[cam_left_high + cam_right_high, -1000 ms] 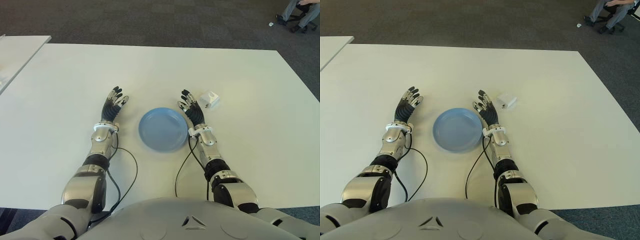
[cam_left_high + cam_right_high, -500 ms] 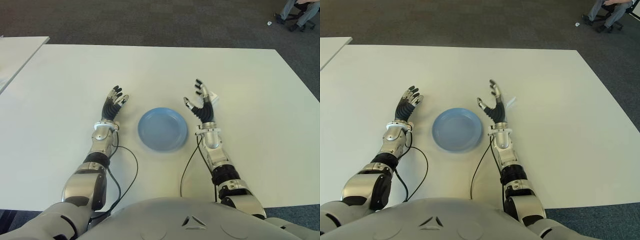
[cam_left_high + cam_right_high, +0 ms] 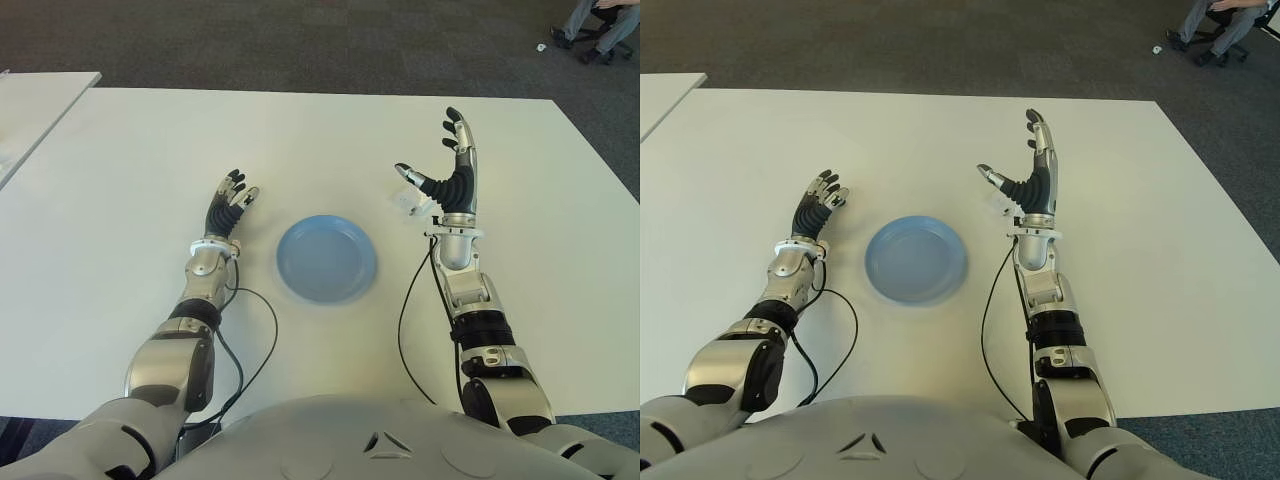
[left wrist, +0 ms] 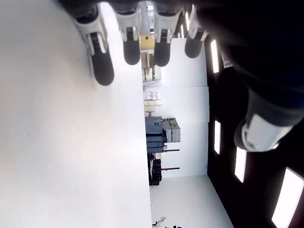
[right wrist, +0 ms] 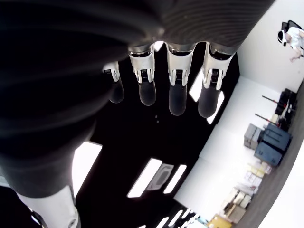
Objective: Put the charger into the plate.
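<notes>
table: a wide white table (image 3: 150, 150) is seen in front of the robot, with dark carpet (image 3: 300, 40) behind it.
plate: a round blue plate (image 3: 326, 258) is placed flat on the table, between the two hands. nothing is seen inside it.
charger: a small white charger (image 3: 410, 199) is lying on the table to the right of the plate, apart from it. it is partly covered in the eye views by the thumb of the right hand, so its shape is not shown fully. it is not in the plate and it is not held by any hand.
right hand: the right hand (image 3: 450, 175) is raised above the table, close to the charger, with the palm turned toward the plate side. the fingers (image 3: 458, 135) are stretched out and spread, pointing up and away from the robot, and the thumb is stretched toward the charger. nothing is grasped. in the right wrist view the four fingers (image 5: 176, 90) are seen straight, with only ceiling lights behind them.
left hand: the left hand (image 3: 226, 207) is shown to the left of the plate, low over the table. its fingers are relaxed and a little spread, and nothing is held. whether it touches the table cannot be told.
second table: a corner of another white table (image 3: 40, 100) is seen at the far left.
person: legs of a seated person (image 3: 600, 20) are seen at the far right corner, on the carpet.
</notes>
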You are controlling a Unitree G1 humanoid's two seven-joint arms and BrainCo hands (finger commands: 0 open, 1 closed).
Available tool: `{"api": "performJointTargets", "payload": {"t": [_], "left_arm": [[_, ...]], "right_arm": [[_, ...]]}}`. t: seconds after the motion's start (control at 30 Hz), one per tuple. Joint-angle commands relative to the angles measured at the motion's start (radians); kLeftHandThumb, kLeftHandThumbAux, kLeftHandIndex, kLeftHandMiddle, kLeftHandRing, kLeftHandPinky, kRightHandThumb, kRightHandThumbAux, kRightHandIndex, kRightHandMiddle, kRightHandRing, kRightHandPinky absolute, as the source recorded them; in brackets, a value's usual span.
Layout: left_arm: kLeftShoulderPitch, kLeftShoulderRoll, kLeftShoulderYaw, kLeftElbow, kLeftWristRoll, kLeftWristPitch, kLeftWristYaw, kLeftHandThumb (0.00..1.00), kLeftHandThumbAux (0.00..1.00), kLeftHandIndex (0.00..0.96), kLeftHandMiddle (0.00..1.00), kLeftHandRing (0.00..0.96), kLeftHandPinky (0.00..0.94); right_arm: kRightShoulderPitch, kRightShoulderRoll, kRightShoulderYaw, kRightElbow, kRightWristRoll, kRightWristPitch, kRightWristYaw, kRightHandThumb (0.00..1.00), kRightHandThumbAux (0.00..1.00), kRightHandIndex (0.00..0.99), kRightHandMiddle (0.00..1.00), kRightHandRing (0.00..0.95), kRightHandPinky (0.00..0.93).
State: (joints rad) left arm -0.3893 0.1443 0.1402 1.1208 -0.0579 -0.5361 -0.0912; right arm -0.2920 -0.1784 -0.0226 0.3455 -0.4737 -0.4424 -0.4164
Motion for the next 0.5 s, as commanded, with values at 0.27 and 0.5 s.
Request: {"api": "performJointTargets", "payload": {"t": [0.27, 0.5], "left_arm": [[0.052, -0.038, -0.018, 0.105, 0.023, 0.108, 0.005, 0.0, 0.56, 0.024, 0.11, 0.101, 0.095], [0.049, -0.041, -0.018, 0.108, 0.023, 0.108, 0.008, 0.0, 0.562, 0.024, 0.108, 0.094, 0.086]], "right_arm": [[-0.376, -0.166, 0.025, 0.341, -0.051, 0.026, -0.028, 0.566, 0.711, 0.102, 0.192, 0.253, 0.347], [-0.527, -0.213, 0.088, 0.6, -0.069, 0.036, -0.02, 0.533, 0.642, 0.08, 0.167, 0.206, 0.236]]}}
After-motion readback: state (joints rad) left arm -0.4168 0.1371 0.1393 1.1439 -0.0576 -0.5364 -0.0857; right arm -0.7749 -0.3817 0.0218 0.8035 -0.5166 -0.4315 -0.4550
